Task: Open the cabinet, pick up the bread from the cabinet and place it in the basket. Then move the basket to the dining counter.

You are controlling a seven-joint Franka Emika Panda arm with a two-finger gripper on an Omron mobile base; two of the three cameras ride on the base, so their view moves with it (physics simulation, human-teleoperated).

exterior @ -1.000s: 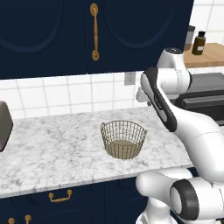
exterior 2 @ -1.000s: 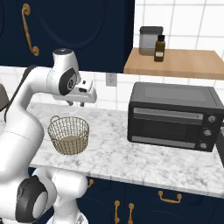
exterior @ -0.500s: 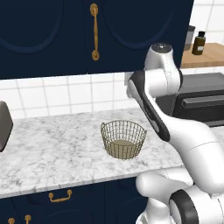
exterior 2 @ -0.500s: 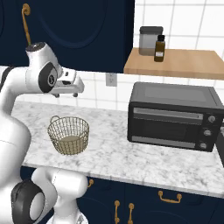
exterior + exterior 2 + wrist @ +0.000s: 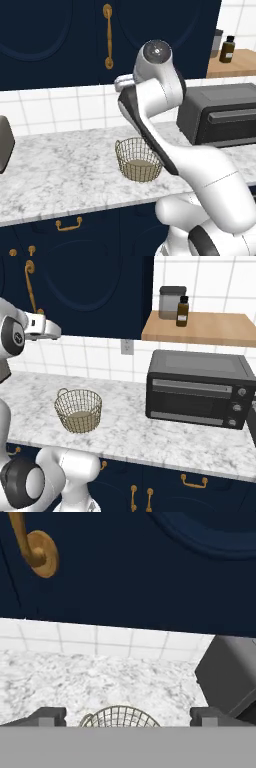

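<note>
The navy cabinet (image 5: 60,30) hangs above the worktop with its door shut and its gold bar handle (image 5: 107,35) upright. The handle's lower end (image 5: 37,549) appears at the upper left of the hand view. The bread is hidden. On the marble below stands the gold wire basket (image 5: 138,160) (image 5: 78,410), with nothing in it. My gripper (image 5: 122,82) (image 5: 50,331) is raised above the basket, in front of the cabinet's bottom edge and to the right of the handle. It is open wide with nothing between the fingertips (image 5: 47,716). The dining counter is out of view.
A black toaster oven (image 5: 197,388) stands on the worktop to the right of the basket. Above it a wooden shelf (image 5: 200,328) carries a jar and a brown bottle. A dark appliance (image 5: 4,145) sits at the left edge. Navy drawers (image 5: 67,225) run below.
The arm has swung up and to the left, from beside the toaster oven to in front of the cabinet. The gripper has opened wide. The basket has not moved.
</note>
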